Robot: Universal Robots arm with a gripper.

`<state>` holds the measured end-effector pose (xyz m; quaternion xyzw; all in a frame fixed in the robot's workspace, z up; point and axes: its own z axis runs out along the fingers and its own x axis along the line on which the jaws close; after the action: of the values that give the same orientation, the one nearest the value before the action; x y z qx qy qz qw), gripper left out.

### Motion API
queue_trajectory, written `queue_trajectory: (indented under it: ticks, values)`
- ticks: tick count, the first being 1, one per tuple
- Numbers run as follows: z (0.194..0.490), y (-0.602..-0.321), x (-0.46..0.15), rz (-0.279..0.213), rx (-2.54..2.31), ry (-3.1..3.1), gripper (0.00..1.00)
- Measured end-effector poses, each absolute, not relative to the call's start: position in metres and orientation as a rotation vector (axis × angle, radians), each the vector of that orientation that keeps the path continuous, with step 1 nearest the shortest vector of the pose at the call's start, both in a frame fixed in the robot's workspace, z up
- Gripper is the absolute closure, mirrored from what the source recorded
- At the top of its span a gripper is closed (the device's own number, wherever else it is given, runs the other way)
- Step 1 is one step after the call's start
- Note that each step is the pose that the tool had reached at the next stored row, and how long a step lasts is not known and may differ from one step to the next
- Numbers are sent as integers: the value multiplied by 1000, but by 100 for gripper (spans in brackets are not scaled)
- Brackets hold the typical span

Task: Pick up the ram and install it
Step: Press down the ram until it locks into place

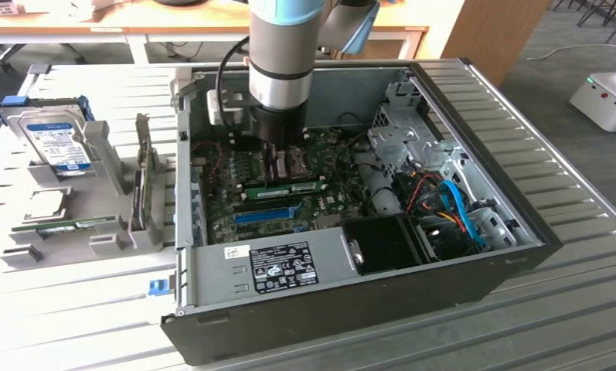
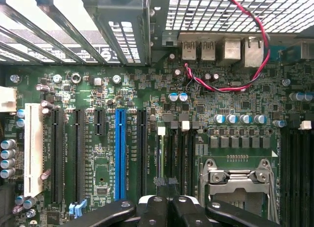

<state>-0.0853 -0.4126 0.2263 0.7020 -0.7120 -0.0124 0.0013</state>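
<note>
My gripper (image 2: 167,207) is fully closed, down inside the case (image 1: 514,255) over the board's memory slots (image 2: 174,158). A ram (image 1: 292,188) lies in a slot just beneath me. Install step, I judge; next calls for lifting away.
</note>
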Motion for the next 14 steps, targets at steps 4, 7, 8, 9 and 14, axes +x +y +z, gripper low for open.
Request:
queue_trajectory:
  ticks: [4, 7, 8, 9, 14]
  values:
    - [231, -413, -85, -39, 2204, -2235, 89]
    - [236, -413, -85, -39, 2203, -2235, 89]
    - [238, -413, -85, -39, 2203, -2235, 89]
    - [240, -413, -85, -39, 2203, -2235, 89]
    - [252, -413, -85, -40, 2203, -2235, 89]
